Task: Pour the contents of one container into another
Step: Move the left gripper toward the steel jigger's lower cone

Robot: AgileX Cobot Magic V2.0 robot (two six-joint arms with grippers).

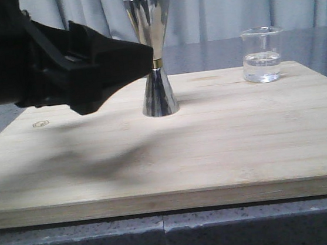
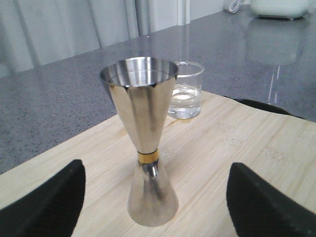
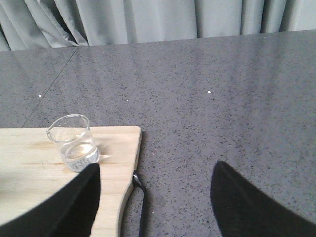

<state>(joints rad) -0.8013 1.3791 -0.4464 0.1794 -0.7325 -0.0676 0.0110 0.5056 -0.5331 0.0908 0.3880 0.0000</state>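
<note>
The steel hourglass jigger (image 1: 155, 58) with a gold band at its waist stands upright on the wooden board (image 1: 213, 146). My left gripper (image 1: 144, 58) reaches in from the left at waist height. In the left wrist view the left gripper (image 2: 157, 168) is open, and the jigger (image 2: 148, 148) stands between its wide-apart fingers (image 2: 49, 202), untouched. The small clear glass beaker (image 1: 262, 55) holds some clear liquid and stands at the board's far right corner. The right gripper (image 3: 155, 170) is open over the grey counter, beside the board's edge, with the beaker (image 3: 74, 143) off to one side.
The board (image 3: 118, 143) lies on a speckled grey counter (image 3: 222, 98), and a thin black handle (image 3: 139, 190) sticks out from its right edge. Grey curtains hang behind. A white appliance (image 2: 281, 7) stands on the counter far back.
</note>
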